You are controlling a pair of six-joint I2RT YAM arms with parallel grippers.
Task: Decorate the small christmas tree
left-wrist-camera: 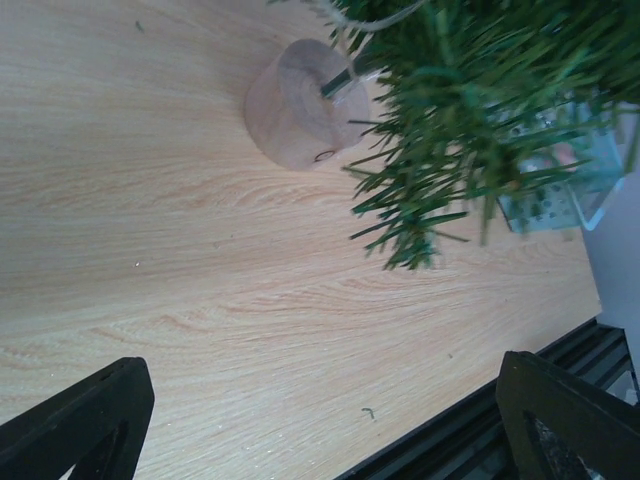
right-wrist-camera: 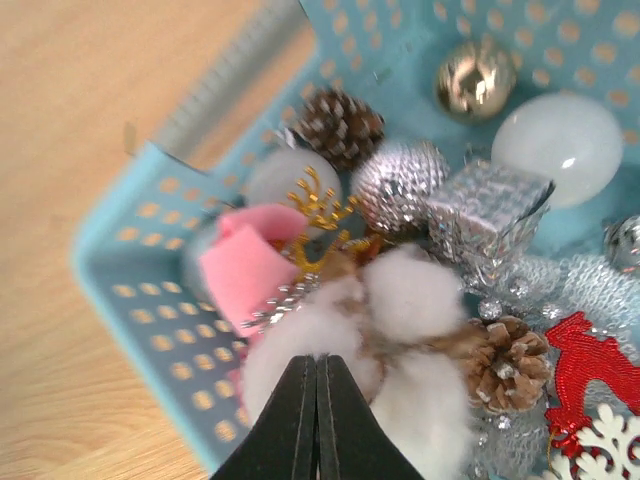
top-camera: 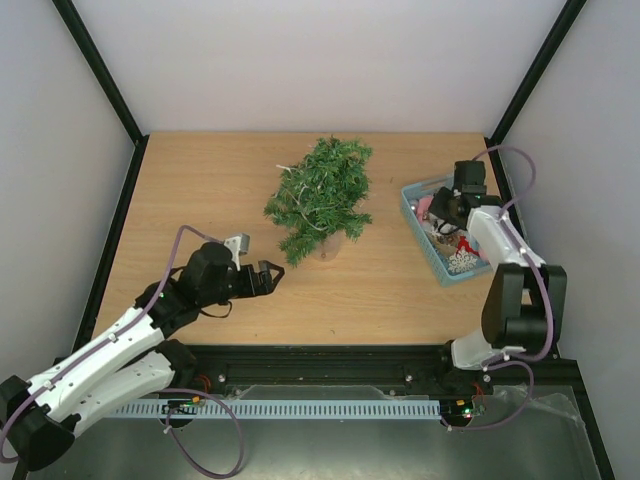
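The small christmas tree [top-camera: 322, 195] stands mid-table on a round wooden base [left-wrist-camera: 300, 115], its green branches [left-wrist-camera: 470, 110] bare of ornaments. My left gripper [top-camera: 262, 278] hovers low over the table just left of the base, open, with nothing between its fingers [left-wrist-camera: 90, 420]. My right gripper [top-camera: 443, 215] reaches down into the light-blue basket [top-camera: 420, 228]. In the right wrist view its jaws [right-wrist-camera: 318, 360] are shut tight, tips pressed against a white cotton ornament [right-wrist-camera: 410, 300]. Whether any fluff is pinched does not show.
The basket [right-wrist-camera: 130, 290] holds a pink piece [right-wrist-camera: 245, 265], pine cones [right-wrist-camera: 340, 125], a silver gift box [right-wrist-camera: 485, 205], a white ball [right-wrist-camera: 555, 150], a gold ball [right-wrist-camera: 475, 80] and a red reindeer [right-wrist-camera: 590, 370]. The black table edge [left-wrist-camera: 470, 440] runs near the left gripper.
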